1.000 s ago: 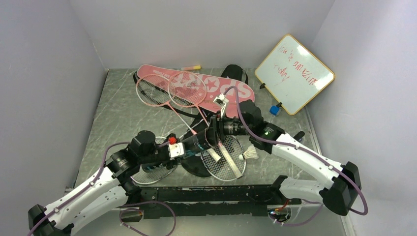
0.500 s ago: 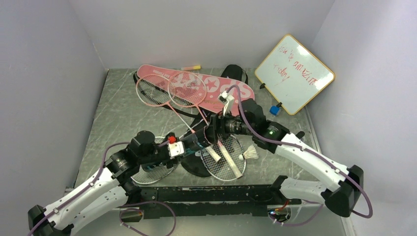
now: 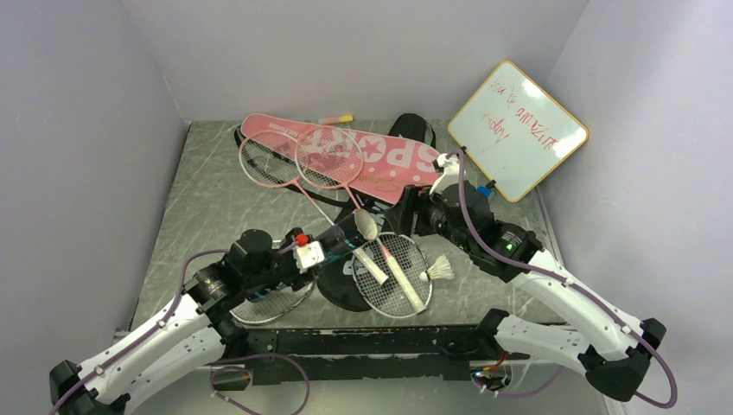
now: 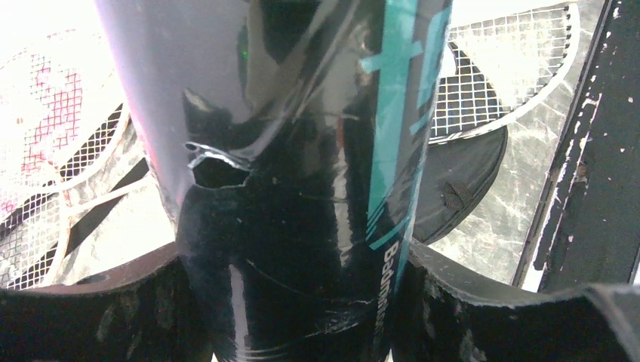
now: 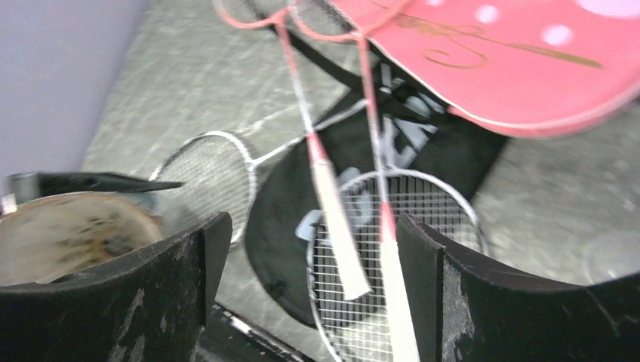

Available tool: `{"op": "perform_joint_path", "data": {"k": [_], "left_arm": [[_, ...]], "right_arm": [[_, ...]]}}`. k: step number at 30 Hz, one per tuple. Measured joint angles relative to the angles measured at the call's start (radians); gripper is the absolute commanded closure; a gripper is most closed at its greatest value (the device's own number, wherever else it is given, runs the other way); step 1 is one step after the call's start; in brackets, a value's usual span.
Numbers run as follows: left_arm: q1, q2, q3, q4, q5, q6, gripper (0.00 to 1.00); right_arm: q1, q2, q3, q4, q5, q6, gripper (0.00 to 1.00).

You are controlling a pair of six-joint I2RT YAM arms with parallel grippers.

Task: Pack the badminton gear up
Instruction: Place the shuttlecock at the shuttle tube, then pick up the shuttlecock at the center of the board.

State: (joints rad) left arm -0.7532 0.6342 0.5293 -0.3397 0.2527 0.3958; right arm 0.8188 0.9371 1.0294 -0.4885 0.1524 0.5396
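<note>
My left gripper (image 3: 324, 253) is shut on the dark tube (image 3: 346, 240), which points up and to the right with its open mouth toward the right arm. In the left wrist view the tube (image 4: 287, 151) fills the gap between both fingers (image 4: 513, 309). My right gripper (image 3: 408, 213) is open and empty, a short way right of the tube's mouth (image 5: 72, 234). Below it lie a white-framed racket (image 3: 399, 281) on the black cover (image 3: 341, 290) and a shuttlecock (image 3: 439, 268). Two pink rackets (image 3: 329, 157) rest on the pink cover (image 3: 393, 160). A second white racket (image 3: 270, 303) sits under the left arm.
A wood-framed whiteboard (image 3: 517, 130) leans against the right wall, with a small blue object (image 3: 484, 192) at its foot. A pink-yellow marker (image 3: 335, 118) lies by the back wall. A black rail (image 3: 372, 339) runs along the near table edge.
My right gripper has drawn back from the tube's mouth toward the right and opened wider. The left gripper and the tube have barely moved.
</note>
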Motion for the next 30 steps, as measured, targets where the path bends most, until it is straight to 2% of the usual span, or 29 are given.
{"op": "perform_joint_path", "data": {"k": [9, 19, 24, 30], "left_arm": [[0.004, 0.008, 0.0, 0.0, -0.011, -0.001, 0.64], [0.004, 0.011, 0.0, 0.0, -0.011, -0.002, 0.64], [0.004, 0.011, 0.0, 0.0, -0.011, -0.002, 0.64], [0.004, 0.011, 0.0, 0.0, -0.011, -0.002, 0.64]], "right_arm": [[0.0, 0.034, -0.074, -0.224, 0.313, 0.181, 0.13], [0.0, 0.035, -0.245, -0.328, 0.409, 0.332, 0.1], [0.0, 0.077, -0.257, -0.331, 0.48, 0.37, 0.1], [-0.008, 0.163, -0.3, -0.277, 0.464, 0.349, 0.1]]}}
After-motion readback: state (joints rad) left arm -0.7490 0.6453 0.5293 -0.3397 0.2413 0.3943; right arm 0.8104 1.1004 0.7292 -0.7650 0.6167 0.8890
